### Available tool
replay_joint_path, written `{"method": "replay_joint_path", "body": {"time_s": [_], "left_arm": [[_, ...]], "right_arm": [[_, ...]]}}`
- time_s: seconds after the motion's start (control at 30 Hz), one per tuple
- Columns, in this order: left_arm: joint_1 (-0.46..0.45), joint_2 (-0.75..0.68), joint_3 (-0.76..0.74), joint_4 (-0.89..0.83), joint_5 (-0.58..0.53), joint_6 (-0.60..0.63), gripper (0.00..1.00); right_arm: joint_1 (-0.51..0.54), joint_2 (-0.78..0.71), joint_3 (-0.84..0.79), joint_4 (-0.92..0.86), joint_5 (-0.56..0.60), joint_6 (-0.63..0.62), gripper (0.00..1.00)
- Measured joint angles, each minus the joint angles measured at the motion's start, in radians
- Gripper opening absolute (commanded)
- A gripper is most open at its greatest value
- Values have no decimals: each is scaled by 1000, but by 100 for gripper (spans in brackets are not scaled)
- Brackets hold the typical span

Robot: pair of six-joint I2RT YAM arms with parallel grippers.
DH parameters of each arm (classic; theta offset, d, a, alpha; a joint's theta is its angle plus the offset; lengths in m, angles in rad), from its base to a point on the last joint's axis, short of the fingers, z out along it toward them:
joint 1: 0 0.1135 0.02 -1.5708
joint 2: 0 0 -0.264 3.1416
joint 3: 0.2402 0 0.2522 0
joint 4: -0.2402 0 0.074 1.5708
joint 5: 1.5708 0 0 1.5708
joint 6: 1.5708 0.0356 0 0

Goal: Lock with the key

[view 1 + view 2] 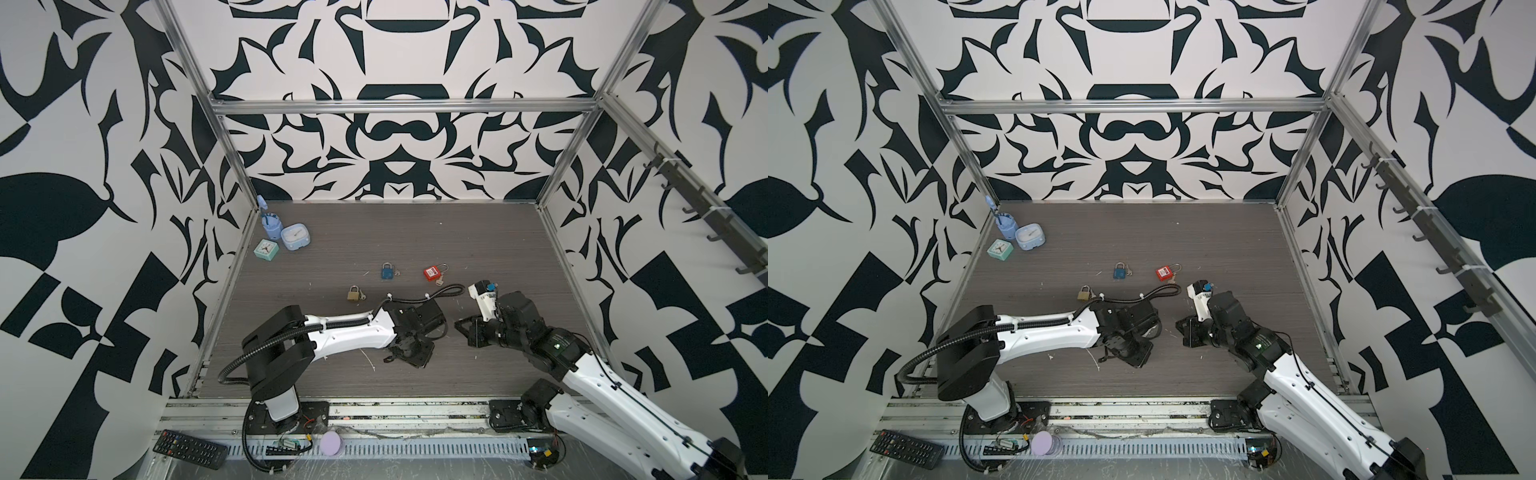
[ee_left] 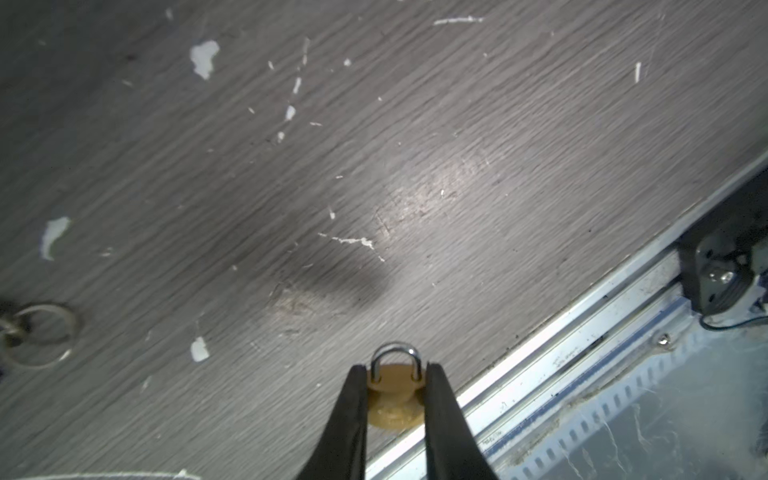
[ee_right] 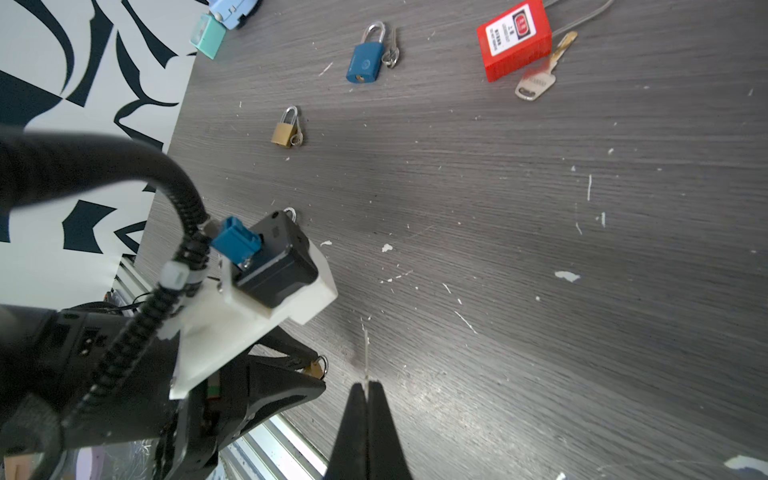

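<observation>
The left arm (image 1: 349, 332) stretches low across the front of the table (image 1: 415, 241), its wrist bent down, with the left gripper (image 1: 390, 357) clamped on a small brass padlock (image 2: 392, 409) just above the table near the front rail. The right arm (image 1: 602, 386) leans in from the near right corner. The right gripper (image 1: 459, 324) points toward its partner, close by but not touching, with its jaws pressed together on a thin key, seen edge-on.

Farther back, well clear of both arms, lie a second brass padlock (image 1: 353, 293), a blue padlock (image 1: 387, 272) and a red padlock (image 1: 432, 273). Two small alarm clocks (image 1: 294, 237) sit in the far left corner. A remote control (image 1: 190, 449) rests on the front ledge.

From above, the left wrist hides the held lock. The left wrist view shows it plainly, body pinched between the fingers (image 2: 349, 415) and shackle pointing outward. That view also catches a metal ring (image 2: 41, 334) on the table at the frame's edge; whether it carries a key cannot be told. In the right wrist view, the left arm's camera housing (image 3: 274, 266) and cable cover most of the left gripper, and only a corner of the held lock shows. This view shows most clearly a key (image 3: 536, 83) lying against the red padlock.
</observation>
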State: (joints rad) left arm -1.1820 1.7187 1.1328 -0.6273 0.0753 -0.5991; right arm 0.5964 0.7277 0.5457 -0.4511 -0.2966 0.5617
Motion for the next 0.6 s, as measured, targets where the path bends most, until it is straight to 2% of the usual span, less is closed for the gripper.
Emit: {"method": "replay_joint_path", "body": {"time_s": [0.27, 0.6], "left_arm": [[-4, 6, 1, -7, -6, -7, 3], [-3, 30, 1, -6, -26, -14, 16]], "right_arm": [[0, 0, -1, -2, 0, 4, 0], [0, 6, -1, -1, 0, 4, 0]]}}
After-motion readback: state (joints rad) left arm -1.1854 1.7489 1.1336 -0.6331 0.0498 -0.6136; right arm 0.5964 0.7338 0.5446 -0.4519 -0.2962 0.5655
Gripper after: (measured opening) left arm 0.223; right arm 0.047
